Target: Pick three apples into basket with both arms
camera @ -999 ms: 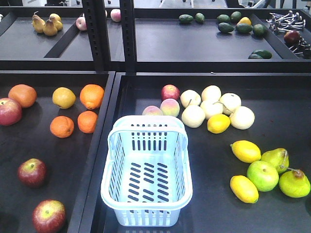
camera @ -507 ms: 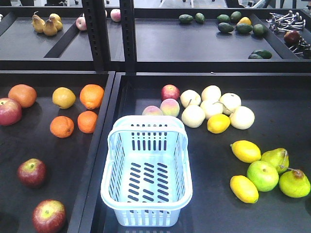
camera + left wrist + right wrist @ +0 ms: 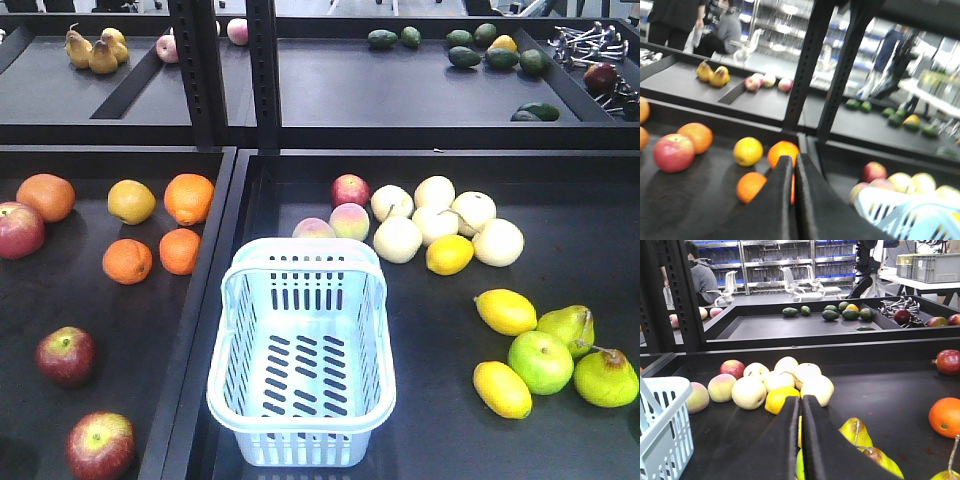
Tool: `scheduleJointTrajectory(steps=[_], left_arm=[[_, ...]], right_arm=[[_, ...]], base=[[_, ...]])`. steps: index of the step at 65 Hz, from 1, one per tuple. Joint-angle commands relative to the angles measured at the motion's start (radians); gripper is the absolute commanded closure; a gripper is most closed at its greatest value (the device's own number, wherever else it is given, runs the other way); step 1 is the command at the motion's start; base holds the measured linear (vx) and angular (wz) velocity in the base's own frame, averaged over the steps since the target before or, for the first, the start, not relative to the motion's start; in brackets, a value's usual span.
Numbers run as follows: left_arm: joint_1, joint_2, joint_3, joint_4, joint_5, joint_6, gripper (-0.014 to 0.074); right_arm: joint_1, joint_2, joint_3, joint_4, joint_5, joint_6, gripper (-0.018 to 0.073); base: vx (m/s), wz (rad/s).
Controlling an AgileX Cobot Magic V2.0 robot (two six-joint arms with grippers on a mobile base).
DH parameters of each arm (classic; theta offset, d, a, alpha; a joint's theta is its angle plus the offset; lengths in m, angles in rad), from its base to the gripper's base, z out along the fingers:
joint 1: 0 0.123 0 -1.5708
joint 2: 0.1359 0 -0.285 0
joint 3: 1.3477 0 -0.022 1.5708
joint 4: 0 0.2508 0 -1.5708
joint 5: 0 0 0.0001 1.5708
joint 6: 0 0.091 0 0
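Observation:
The pale blue basket (image 3: 232, 330) stands empty at the front of the right tray. In the left tray lie two dark-red apples (image 3: 66, 356) (image 3: 100, 445) near the front and a third apple (image 3: 18, 229) at the left edge. Another red apple (image 3: 350, 189) rests behind the peaches. Neither arm shows in the front view. In the left wrist view my left gripper (image 3: 792, 160) is shut and empty pointing towards the trays' divider, with an apple (image 3: 673, 152) far left. My right gripper (image 3: 801, 400) is shut and empty pointing towards the lemons, with the basket (image 3: 660, 425) to its left.
Oranges (image 3: 188, 198) and a yellow citrus (image 3: 131, 201) lie in the left tray. Peaches (image 3: 350, 221), pale pears (image 3: 435, 220), lemons (image 3: 505, 311) and green pears (image 3: 541, 361) fill the right tray. A black upright post (image 3: 262, 70) and a raised back shelf stand behind.

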Motion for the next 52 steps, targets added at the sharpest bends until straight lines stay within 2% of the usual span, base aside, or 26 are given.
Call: scheduleJointTrajectory(steps=[1, 8, 13, 26, 31, 38, 42, 47, 52], left_arm=[[-0.007, 0.097, -0.108, -0.018, -0.022, 0.082, 0.0603], [-0.015, 0.202, -0.203, -0.091, 0.021, 0.219, 0.0603], [-0.028, 0.281, -0.264, -0.175, 0.065, 0.362, 0.0603], [-0.045, 0.488, -0.379, -0.484, 0.135, 0.81, 0.0593], [-0.045, 0.553, -0.416, -0.615, 0.15, 0.942, 0.0575], [-0.045, 0.653, -0.473, -0.802, 0.201, 1.151, 0.0514], [-0.045, 0.708, -0.514, -0.873, 0.238, 1.248, 0.0462], [-0.045, 0.777, -0.567, -0.936, 0.301, 1.355, 0.0372], [-0.045, 0.854, -0.631, -0.974, 0.38, 1.424, 0.0281]], right_arm=[[-0.006, 0.001, 0.012, -0.007, -0.078, -0.01, 0.0563], [-0.006, 0.001, 0.012, -0.007, -0.078, -0.01, 0.0563], [-0.006, 0.001, 0.012, -0.007, -0.078, -0.01, 0.0563], [-0.006, 0.001, 0.012, -0.007, -0.078, -0.01, 0.0563], [-0.006, 0.001, 0.012, -0.007, -0.078, -0.01, 0.0563], [-0.006, 0.001, 0.012, -0.007, -0.078, -0.01, 0.0563], [-0.006, 0.001, 0.012, -0.007, -0.078, -0.01, 0.0563], [-0.006, 0.001, 0.012, -0.007, -0.078, -0.01, 0.0563], [-0.006, 0.001, 0.012, -0.007, -0.078, -0.01, 0.0563]], base=[[0.0, 0.0], [0.0, 0.0], [0.0, 0.0], [0.0, 0.0], [0.0, 0.0], [0.0, 0.0], [0.0, 0.0], [0.0, 0.0], [0.0, 0.0]])
